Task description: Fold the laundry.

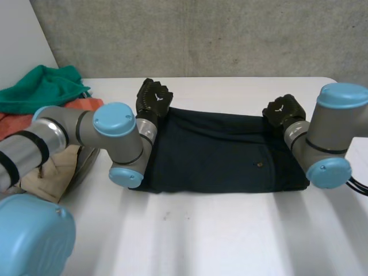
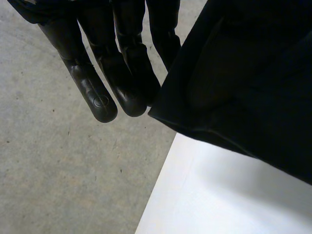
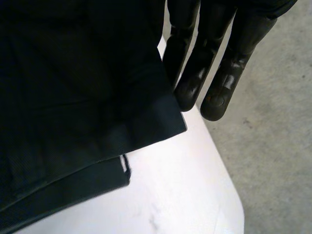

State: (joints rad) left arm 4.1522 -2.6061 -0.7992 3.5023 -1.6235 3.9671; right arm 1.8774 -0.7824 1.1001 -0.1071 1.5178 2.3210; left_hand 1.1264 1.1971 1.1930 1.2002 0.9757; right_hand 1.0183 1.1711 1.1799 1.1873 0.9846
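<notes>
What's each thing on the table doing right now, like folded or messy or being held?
dark navy garment: folded, held up at its far corners by both hands
left hand: holding the garment's far left corner
right hand: holding its far right corner
green cloth: crumpled, on top of the orange one
orange cloth: crumpled, partly under the green cloth
beige garment: crumpled in a heap

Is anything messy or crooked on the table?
Yes, a bit. At the dark cloth's corner by the right hand, the bottom layer pokes out past the top one, so the edges don't match. Beside the left arm, a heap of clothes lies crumpled.
</notes>
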